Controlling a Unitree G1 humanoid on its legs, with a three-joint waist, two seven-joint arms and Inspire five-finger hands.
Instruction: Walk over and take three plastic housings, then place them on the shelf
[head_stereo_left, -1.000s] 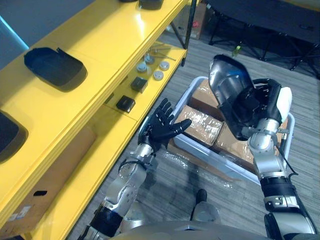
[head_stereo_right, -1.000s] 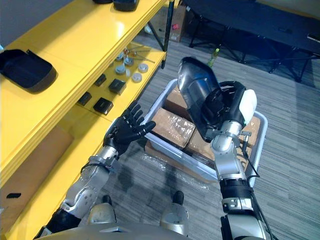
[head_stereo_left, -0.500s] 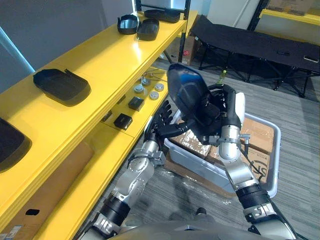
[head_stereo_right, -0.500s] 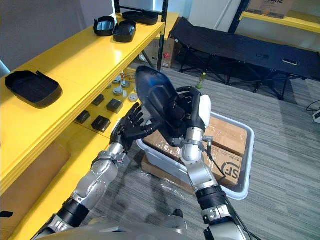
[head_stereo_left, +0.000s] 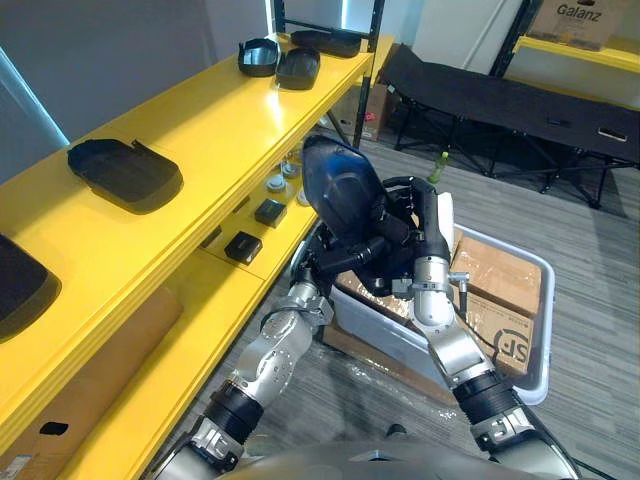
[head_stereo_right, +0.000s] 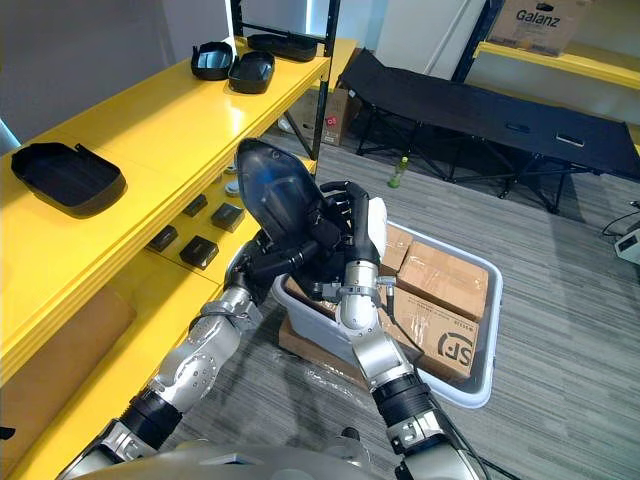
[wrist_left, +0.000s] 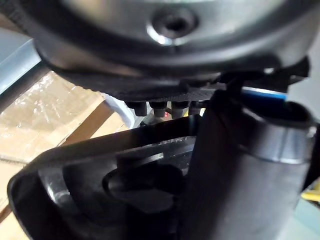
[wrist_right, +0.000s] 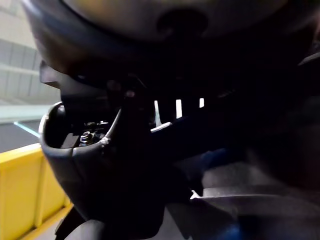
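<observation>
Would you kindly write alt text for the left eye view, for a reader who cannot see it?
The right robot hand grips a black plastic housing raised beside a yellow shelf, with the left robot hand just beneath it. More black housings lie on the shelf; a grey bin of cardboard boxes sits below.

Left hand (head_stereo_left: 335, 260) mostly hidden behind the held plastic housing (head_stereo_left: 345, 190). Second housing (head_stereo_left: 18, 285) on the yellow shelf (head_stereo_left: 200, 130) cut off by the left edge. Small items (head_stereo_left: 243, 247) on the lower tier too small to identify (blocks, caps?). Cartons (head_stereo_left: 500, 290) in the tote (head_stereo_left: 540, 330) partly behind the arms.
</observation>
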